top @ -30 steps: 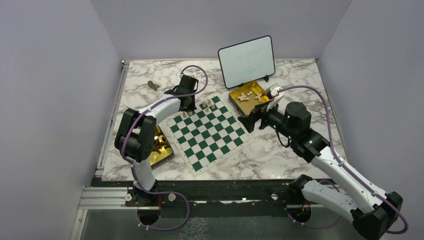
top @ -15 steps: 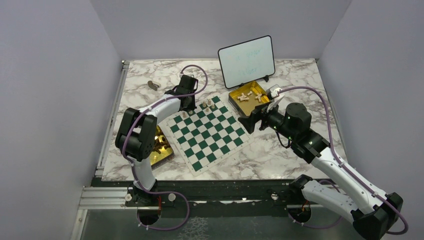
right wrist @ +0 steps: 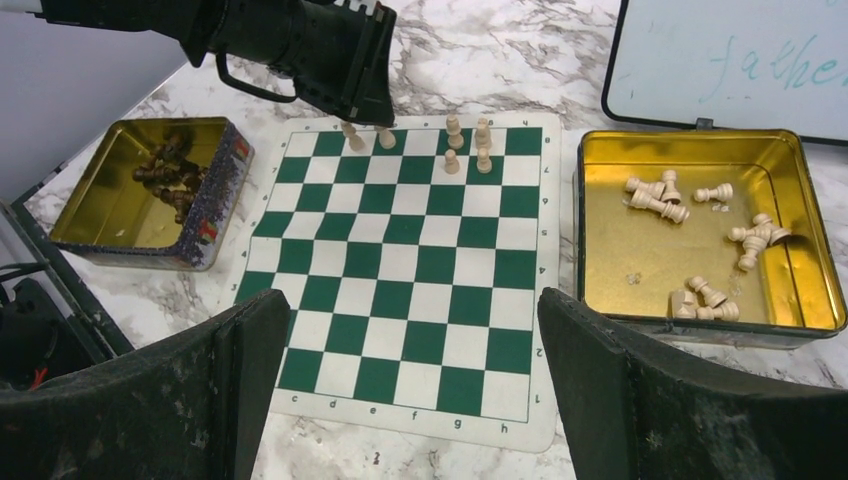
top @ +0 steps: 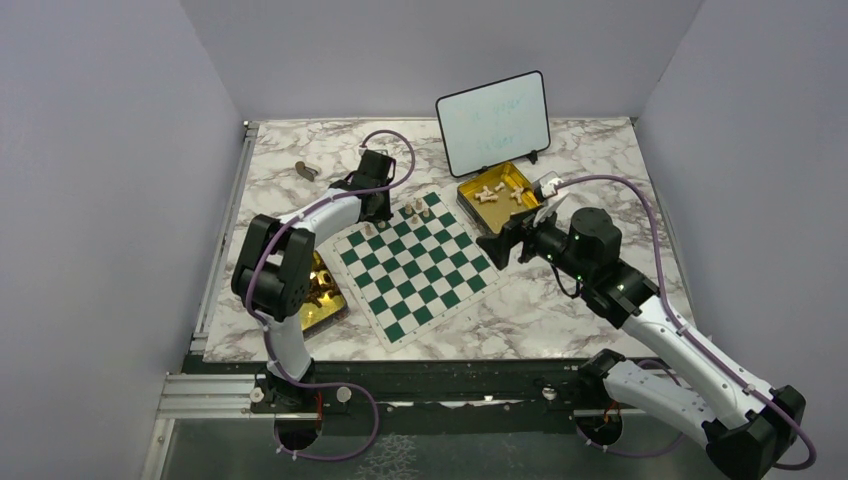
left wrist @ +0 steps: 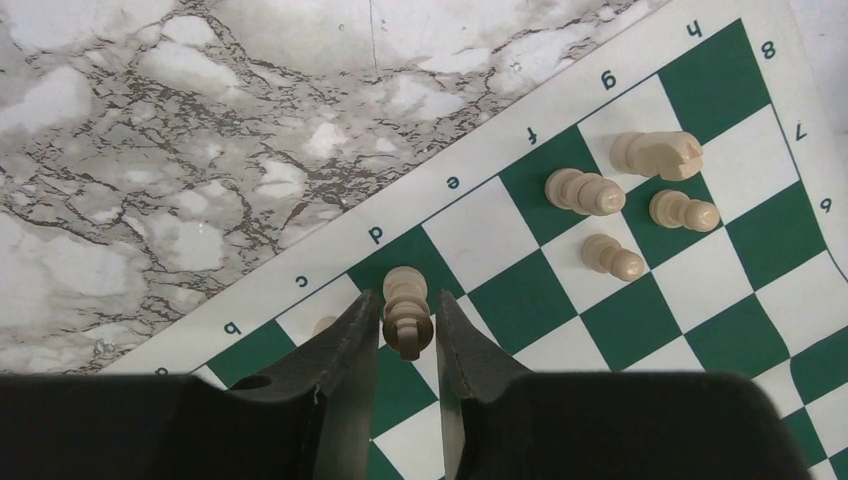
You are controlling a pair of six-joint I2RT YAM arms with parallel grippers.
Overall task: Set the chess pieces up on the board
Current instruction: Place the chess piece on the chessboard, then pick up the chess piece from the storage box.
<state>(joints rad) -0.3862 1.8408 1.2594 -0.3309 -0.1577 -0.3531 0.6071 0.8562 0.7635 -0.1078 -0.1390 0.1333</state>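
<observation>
1. The left tool (left wrist: 405,296) sat low over the far edge of the board (left wrist: 715,70). Its two fingers (left wrist: 360,340) stood narrowly apart on either side of an upright pale chessman (left wrist: 407,322), which was on the green d square of the edge row.
2. In the wrist view the fingers were so close to that chessman that I could not tell whether they pressed it or merely flanked it.
3. Just beside the tool's left finger, a second pale piece (left wrist: 323,324) showed on the c square, partly hidden.
4. Further along the same end, four more pale pieces (left wrist: 585,192) stood in a tight group, two rows deep, towards the h corner.
5. The rest of the board's squares were bare.
6. The right tool (right wrist: 410,300) hung at the board's right side with its jaws spread wide and nothing between them.
7. A gold tin (right wrist: 600,230) lay just beside the board on that side, with loose pale pieces (right wrist: 655,195) lying on their sides in it.
8. A second gold tin (right wrist: 100,235) at the board's left side held dark brown pieces (right wrist: 170,175).
9. A small framed whiteboard (right wrist: 730,60) stood behind the right-hand tin on the marbled counter (left wrist: 150,150).
</observation>
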